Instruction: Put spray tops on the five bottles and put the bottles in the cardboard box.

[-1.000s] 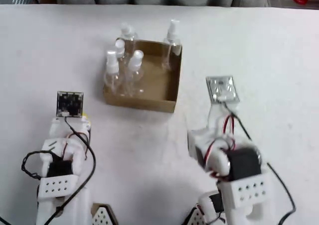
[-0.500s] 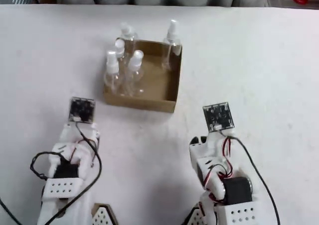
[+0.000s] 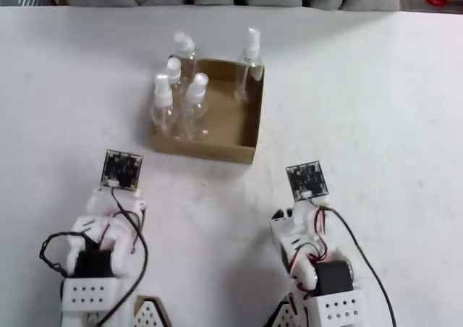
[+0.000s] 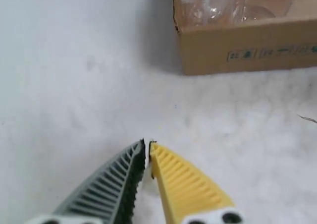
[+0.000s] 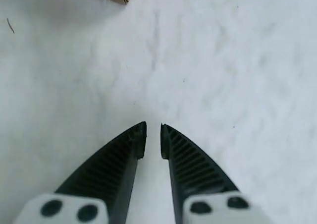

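Five clear plastic bottles (image 3: 195, 101), each with a white spray top, stand upright in the open brown cardboard box (image 3: 202, 147). Four are grouped toward its left side and one is at its far right corner. The box sits near the middle of the white table (image 3: 376, 88).

The left arm (image 3: 101, 229) sits folded low at the table's near edge, with its wrist pointing toward the box's near left corner. The left gripper (image 4: 147, 144) has one grey and one yellow ridged finger. They are pressed together at the tips over bare table and grip nothing.

The right arm (image 3: 312, 233) is folded at the near edge too, to the right of the box and apart from it. The right gripper (image 5: 153, 130) has two black fingers, all but closed, with a thin slit between the tips. It holds nothing and is aimed at the table surface.
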You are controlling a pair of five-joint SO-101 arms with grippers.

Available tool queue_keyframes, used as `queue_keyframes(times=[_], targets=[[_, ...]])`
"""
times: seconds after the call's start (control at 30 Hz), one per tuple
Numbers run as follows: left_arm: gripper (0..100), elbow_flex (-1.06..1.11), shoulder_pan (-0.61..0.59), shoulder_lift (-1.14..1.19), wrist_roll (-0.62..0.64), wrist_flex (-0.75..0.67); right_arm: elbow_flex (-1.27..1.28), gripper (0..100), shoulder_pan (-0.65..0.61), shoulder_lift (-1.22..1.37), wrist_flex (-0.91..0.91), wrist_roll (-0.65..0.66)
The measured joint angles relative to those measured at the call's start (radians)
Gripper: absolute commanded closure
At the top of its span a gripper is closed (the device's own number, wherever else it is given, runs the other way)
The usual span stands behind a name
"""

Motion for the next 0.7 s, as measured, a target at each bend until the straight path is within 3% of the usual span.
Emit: queue_keyframes(times=[0.3, 0.7], targets=[[98, -0.006, 0.0, -0.216, 0.0, 0.292, 0.046, 97.8, 0.0, -0.023, 0.008, 0.0], [98, -0.006, -0.005, -0.216, 0.0, 0.476, 0.051, 97.8, -0.002, -0.028, 0.06, 0.0]])
